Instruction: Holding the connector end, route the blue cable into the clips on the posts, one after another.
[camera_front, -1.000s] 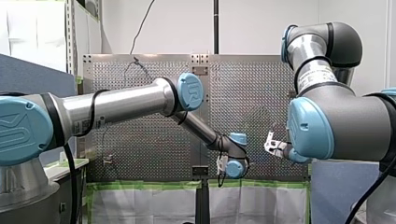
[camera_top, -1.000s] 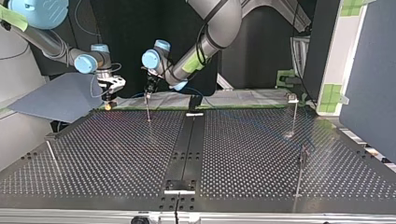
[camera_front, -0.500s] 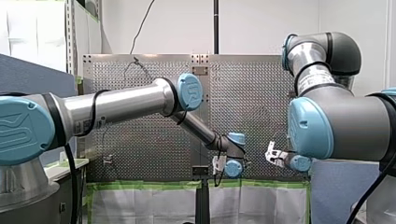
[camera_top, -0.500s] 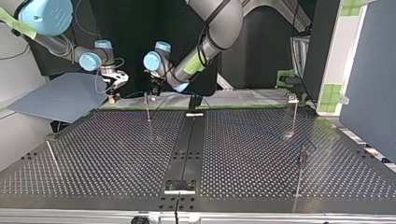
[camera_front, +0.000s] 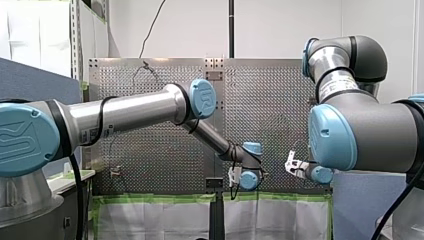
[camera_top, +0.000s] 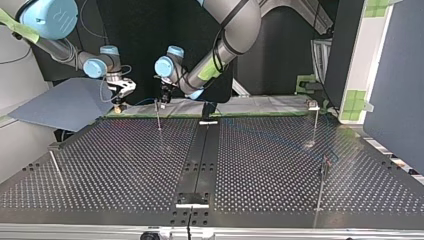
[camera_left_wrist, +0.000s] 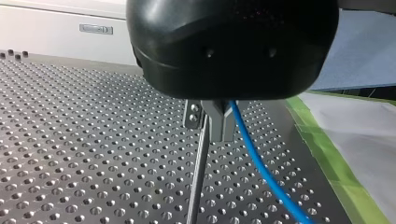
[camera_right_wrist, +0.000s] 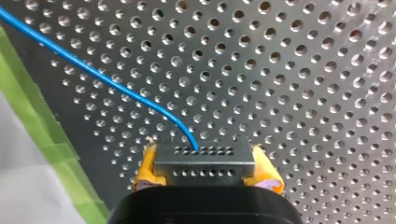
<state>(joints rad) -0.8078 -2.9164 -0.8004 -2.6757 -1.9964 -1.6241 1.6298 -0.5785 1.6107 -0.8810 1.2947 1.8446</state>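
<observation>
The blue cable (camera_right_wrist: 107, 79) runs from a grey connector (camera_right_wrist: 205, 163), on which the yellow pads (camera_right_wrist: 145, 170) of my right gripper (camera_right_wrist: 205, 175) are shut. In the top view my right gripper (camera_top: 120, 95) hangs over the table's far edge, left of a thin post (camera_top: 158, 116). My left gripper (camera_top: 164, 95) stands right above that post's top. In the left wrist view its dark fingers (camera_left_wrist: 219, 122) are shut on the blue cable (camera_left_wrist: 261, 172), beside the post's clip (camera_left_wrist: 193, 113). The cable trails down past the post (camera_left_wrist: 197, 177).
Other posts stand at the top view's right (camera_top: 315, 122) and near right (camera_top: 322, 186); a leaning one (camera_top: 55, 167) is at the left. Green tape (camera_top: 260, 114) and white sheeting edge the perforated table (camera_top: 125, 170). A grey-blue panel (camera_top: 60, 105) lies behind my right gripper.
My left gripper has shifted a little to the top view's right, over the post's top. My right gripper has moved down slightly with the connector, keeping its grip.
</observation>
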